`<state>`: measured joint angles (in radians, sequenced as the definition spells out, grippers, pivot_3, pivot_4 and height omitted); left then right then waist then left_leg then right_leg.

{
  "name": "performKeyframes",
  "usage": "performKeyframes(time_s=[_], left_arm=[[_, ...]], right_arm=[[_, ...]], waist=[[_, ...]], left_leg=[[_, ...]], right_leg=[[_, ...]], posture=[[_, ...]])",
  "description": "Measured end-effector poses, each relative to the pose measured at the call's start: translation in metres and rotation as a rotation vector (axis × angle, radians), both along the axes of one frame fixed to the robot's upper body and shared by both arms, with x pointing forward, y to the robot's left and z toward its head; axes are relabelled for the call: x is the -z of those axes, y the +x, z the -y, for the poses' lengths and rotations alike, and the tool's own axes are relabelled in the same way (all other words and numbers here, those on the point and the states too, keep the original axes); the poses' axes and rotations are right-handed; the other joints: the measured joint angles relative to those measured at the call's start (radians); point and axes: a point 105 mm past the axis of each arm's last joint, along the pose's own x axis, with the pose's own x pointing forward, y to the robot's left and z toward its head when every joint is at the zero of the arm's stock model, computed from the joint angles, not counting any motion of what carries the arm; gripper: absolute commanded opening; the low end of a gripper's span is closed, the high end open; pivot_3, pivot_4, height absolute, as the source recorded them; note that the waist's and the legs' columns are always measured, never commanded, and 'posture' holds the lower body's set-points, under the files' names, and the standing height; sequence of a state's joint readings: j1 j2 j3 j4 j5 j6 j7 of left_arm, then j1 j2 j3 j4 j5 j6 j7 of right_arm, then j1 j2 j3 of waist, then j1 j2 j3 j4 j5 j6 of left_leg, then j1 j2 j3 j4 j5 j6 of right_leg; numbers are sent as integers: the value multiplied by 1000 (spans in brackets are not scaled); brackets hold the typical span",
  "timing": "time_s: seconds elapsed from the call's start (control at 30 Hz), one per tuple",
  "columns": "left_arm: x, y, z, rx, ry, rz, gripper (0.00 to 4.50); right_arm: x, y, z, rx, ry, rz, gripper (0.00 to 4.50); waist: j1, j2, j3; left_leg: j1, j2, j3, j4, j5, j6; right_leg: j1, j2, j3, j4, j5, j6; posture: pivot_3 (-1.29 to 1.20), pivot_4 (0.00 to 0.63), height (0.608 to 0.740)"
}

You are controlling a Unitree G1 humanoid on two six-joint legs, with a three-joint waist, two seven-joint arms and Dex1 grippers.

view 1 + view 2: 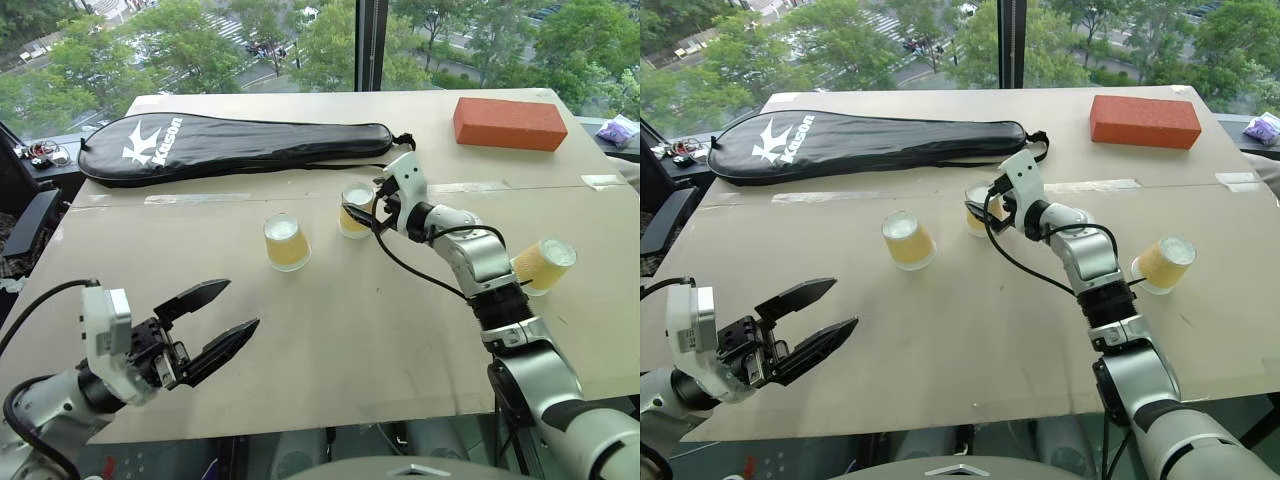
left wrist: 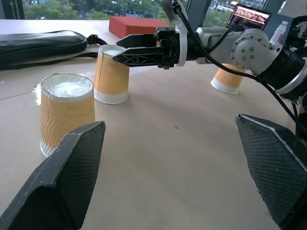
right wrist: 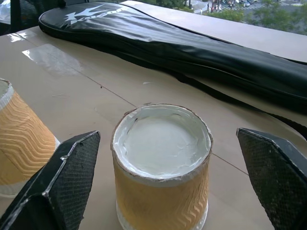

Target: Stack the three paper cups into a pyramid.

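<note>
Three yellow-orange paper cups stand upside down on the table. The left cup [image 1: 286, 243] stands alone, and the right cup [image 1: 547, 264] is beside my right forearm. My right gripper [image 1: 367, 209] is open at the middle cup [image 1: 355, 205]. In the right wrist view this cup [image 3: 162, 165] stands between the spread fingers [image 3: 62, 187], with no contact visible. My left gripper [image 1: 217, 320] is open and holds nothing above the front left of the table, well short of the cups. The left wrist view looks past its own fingers [image 2: 72, 172] at the left cup [image 2: 66, 112] and the middle cup [image 2: 111, 74].
A black racket case [image 1: 240, 145] lies across the back left of the table. An orange-red brick [image 1: 510, 122] lies at the back right. A taped seam [image 1: 190, 198] runs across the tabletop behind the cups. The table's front edge [image 1: 300, 425] is close to my left gripper.
</note>
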<state>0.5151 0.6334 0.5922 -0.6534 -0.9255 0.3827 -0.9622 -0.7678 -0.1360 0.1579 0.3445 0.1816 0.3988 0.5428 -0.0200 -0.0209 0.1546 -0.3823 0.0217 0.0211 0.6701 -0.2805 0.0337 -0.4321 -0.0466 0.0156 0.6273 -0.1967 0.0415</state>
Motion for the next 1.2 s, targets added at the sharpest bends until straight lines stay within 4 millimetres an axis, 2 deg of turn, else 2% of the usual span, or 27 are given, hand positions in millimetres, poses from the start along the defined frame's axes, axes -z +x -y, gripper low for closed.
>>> performKeyframes(time_s=[0.07,0.1,0.17,0.23,0.27,0.37,0.47,0.63,0.77,0.87,0.97,1.2], left_arm=[[-1,0,-1,-4,1,4,4474],[-1,0,-1,-7,1,6,4500],[-1,0,-1,-7,1,6,4500],[-1,0,-1,-4,1,6,4500],[-1,0,-1,-2,1,8,4500],[-4,1,3,30,6,19,4500],[-3,5,6,64,-5,21,4500],[3,12,13,112,-22,9,4500],[8,15,17,148,-34,-5,4500],[10,17,22,175,-43,-13,4500],[13,18,23,198,-46,-23,4500],[13,20,24,238,-22,-28,4500]], right_arm=[[4,2,-3,0,0,-9,4500],[7,4,-6,-1,2,-20,3971],[10,6,-8,-2,5,-30,3292],[11,9,-9,2,8,-28,2294],[11,10,-7,7,9,-27,2168],[8,10,4,16,2,2,2132],[-4,-5,30,30,3,85,2132],[-14,-40,93,188,-26,144,2132],[-6,-73,120,275,-29,96,2132],[-1,-83,128,321,-24,66,2132],[3,-84,129,339,-23,58,2132],[11,-79,115,312,-8,42,2132]], waist=[[-1,0,0],[-3,0,0],[-6,0,0],[-8,0,0],[-9,0,0],[-11,1,0],[-4,2,1],[7,2,1],[2,2,1],[-3,2,1],[-3,2,1],[-1,2,1]], left_leg=[[0,0,0,0,0,0],[0,0,0,0,0,0],[-1,0,0,0,0,0],[-1,0,0,0,0,0],[-1,0,0,0,0,0],[-1,0,-1,0,0,0],[-2,0,-1,0,0,0],[-1,-1,-1,-1,0,0],[0,0,0,-1,0,0],[1,0,1,0,0,0],[2,0,1,0,0,0],[0,0,1,-1,0,0]], right_leg=[[0,0,0,0,0,0],[0,0,0,0,0,0],[0,0,0,0,0,0],[0,0,0,-1,0,0],[0,0,0,-1,0,0],[0,-1,0,-1,0,0],[0,-1,-1,-1,0,0],[0,0,0,-1,0,1],[0,1,0,-1,-1,2],[0,3,2,0,-2,3],[1,3,2,0,-2,3],[0,3,2,-1,-1,1]], posture=[[0,150,740],[0,150,740],[0,150,740],[0,150,740],[0,150,740],[0,150,740],[0,150,740],[0,150,740],[0,150,740],[0,150,740],[0,150,740],[0,150,740]])
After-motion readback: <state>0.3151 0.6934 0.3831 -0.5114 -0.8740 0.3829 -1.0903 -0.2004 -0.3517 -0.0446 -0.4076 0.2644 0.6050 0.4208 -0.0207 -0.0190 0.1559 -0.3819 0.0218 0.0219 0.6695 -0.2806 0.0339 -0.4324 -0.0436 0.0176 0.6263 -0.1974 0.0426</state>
